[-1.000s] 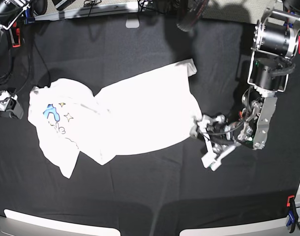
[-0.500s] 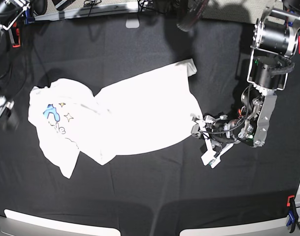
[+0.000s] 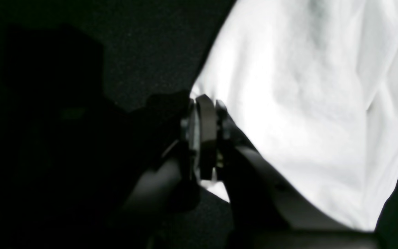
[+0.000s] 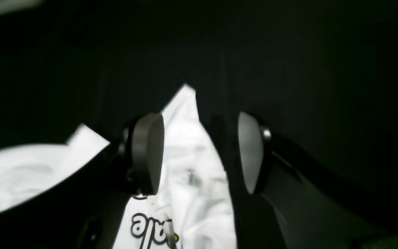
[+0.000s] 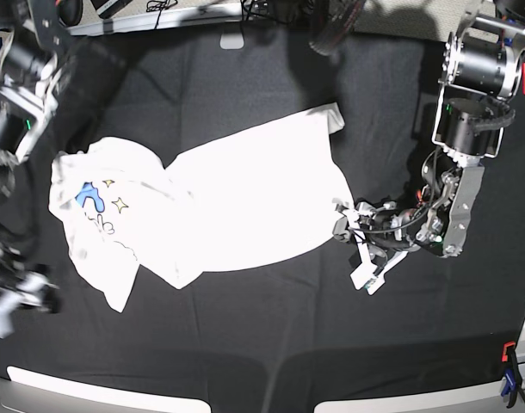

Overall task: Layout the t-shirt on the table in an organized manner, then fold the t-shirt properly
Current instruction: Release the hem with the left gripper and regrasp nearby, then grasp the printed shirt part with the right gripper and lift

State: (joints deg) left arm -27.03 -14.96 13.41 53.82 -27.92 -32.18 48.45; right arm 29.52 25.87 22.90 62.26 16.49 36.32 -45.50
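T-shirt [image 5: 219,198] lies spread and rumpled on the table [image 5: 245,344], printed side partly showing toward the base view's left. Left gripper [image 5: 342,217] is clamped on the shirt's corner at the base view's right. Right gripper [image 4: 199,152] hangs near the printed cloth, jaws wide apart, gripping nothing.

Pale grey strip [image 5: 159,17] and dark cables [image 5: 159,7] behind; bright overhead light

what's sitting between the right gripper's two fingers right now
Part of the t-shirt, a white corner with black lettering, lies below the open gap of the right gripper, with black table beyond. The right wrist view shows it.
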